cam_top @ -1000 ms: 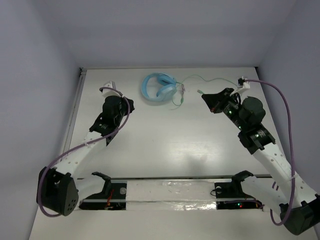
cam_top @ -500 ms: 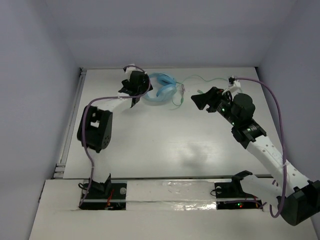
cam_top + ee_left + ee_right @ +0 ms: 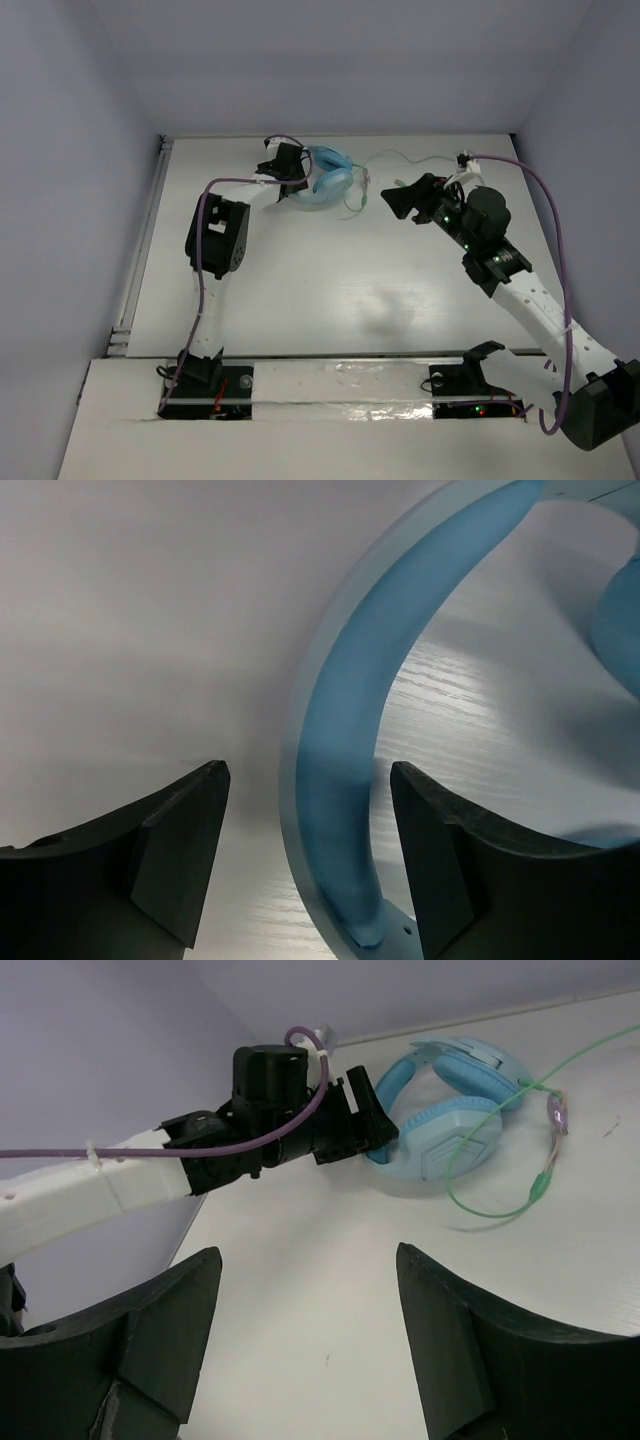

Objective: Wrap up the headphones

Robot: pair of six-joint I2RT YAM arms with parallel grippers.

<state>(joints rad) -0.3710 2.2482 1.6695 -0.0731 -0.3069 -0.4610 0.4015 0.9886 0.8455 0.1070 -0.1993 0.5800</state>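
The light blue headphones (image 3: pixel 325 180) lie flat at the back middle of the table, with their thin green cable (image 3: pixel 385 158) looping off to the right. My left gripper (image 3: pixel 297 178) is at their left side. In the left wrist view it (image 3: pixel 308 770) is open and straddles the padded headband (image 3: pixel 340 720), with a gap on each side. My right gripper (image 3: pixel 390 197) hovers open and empty just right of the headphones. Its wrist view shows the gripper (image 3: pixel 307 1255) over bare table, the headphones (image 3: pixel 450 1120) and cable (image 3: pixel 490 1175) ahead, and the left gripper (image 3: pixel 365 1130) at the headband.
A metal rail (image 3: pixel 148 235) runs along the table's left edge, and pale walls close in the back and sides. The right arm's thick purple cable (image 3: pixel 572 215) arcs over the right side. A shiny strip (image 3: pixel 340 385) crosses between the arm bases.
My left arm swung from the table's left middle up to the headphones and its jaws opened round the headband. The right gripper opened and shifted slightly left.
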